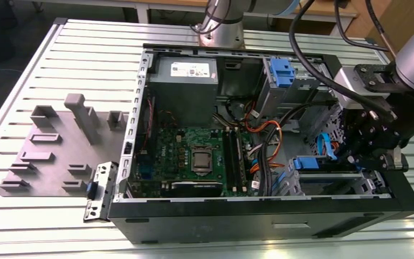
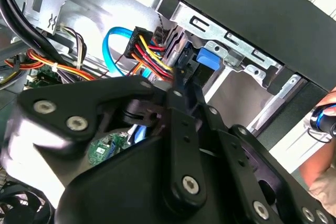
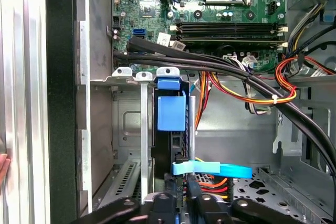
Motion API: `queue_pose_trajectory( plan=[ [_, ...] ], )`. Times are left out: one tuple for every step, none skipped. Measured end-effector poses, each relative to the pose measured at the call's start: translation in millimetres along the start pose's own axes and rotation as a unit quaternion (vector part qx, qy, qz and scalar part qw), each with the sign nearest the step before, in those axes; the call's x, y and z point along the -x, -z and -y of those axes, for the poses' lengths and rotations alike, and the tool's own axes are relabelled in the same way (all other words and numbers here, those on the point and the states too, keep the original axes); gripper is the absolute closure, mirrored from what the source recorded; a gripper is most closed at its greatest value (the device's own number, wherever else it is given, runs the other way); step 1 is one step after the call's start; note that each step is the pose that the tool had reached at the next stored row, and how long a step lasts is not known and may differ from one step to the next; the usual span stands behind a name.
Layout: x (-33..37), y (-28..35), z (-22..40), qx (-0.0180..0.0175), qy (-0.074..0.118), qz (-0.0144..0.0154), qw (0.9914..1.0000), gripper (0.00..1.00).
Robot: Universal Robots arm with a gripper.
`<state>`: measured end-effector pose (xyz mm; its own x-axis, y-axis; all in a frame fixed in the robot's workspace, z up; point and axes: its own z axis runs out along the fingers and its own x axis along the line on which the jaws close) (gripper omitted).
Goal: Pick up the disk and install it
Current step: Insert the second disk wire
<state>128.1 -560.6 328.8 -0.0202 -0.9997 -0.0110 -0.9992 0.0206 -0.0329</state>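
Where the two fingers meet, the gripper (image 3: pixel 177 203) has its jaws drawn to a narrow gap about the near edge of the disk (image 3: pixel 170 114) and appears to hold it there, though the contact faces themselves are hidden behind the linkage. The disk stands on edge, its blue carrier frame leading, part-way inside the drive cage (image 3: pixel 128 72) in the corner of the computer case (image 1: pixel 264 221). That is the attitude the cage's upright slot demands, and gripping the trailing edge leaves the leading end free to slide between the metal guides. In the second wrist view the gripper (image 2: pixel 176 85) tapers toward the blue frame (image 2: pixel 207 59), with the cage wall just beside it. A flat blue data cable (image 3: pixel 220 170) crosses close in front of the disk, and a bundle of red, yellow and black wires (image 3: pixel 262 98) arches above the bay, so the approach has little spare room. Beyond lies the motherboard (image 3: pixel 210 3). In the exterior view the gripper (image 1: pixel 368 145) hangs over the case at that view's right, the grey fixture plate (image 1: pixel 41 162) well apart. A person's hand (image 2: pixel 323 124) rests outside the case.
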Motion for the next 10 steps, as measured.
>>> queue_pose_trajectory(
  plan=[
    [0.0, 0.0, 0.0, 0.0, 0.0, 0.0, 1.0, 0.76],
    [0.0, 0.0, 0.0, 0.0, 0.0, 0.0, 1.0, 0.76],
    [0.0, 0.1, 0.0, 0.0, 0.0, -0.0001, 1.0, 0.76],
    [0.0, 0.1, 0.0, 0.0, 0.0, -0.0002, 1.0, 0.76],
    [0.0, 0.1, 0.0, 0.0, 0.0, -0.0002, 1.0, 0.76],
    [0.0, 0.3, 0.0, 0.0, 0.0, -0.0002, 1.0, 0.76],
    [0.0, 1.2, 0.1, 0.0, 0.0, -0.0003, 1.0, 0.76],
    [0.0, 2.4, 0.1, 0.0, 0.0, -0.0002, 1.0, 0.76],
    [0.0, 3.9, 0.1, 0.0, 0.0, -0.0001, 1.0, 0.76],
    [0.1, 6.2, 0.2, 0.0, 0.0, -0.0001, 1.0, 0.76]
  ],
)
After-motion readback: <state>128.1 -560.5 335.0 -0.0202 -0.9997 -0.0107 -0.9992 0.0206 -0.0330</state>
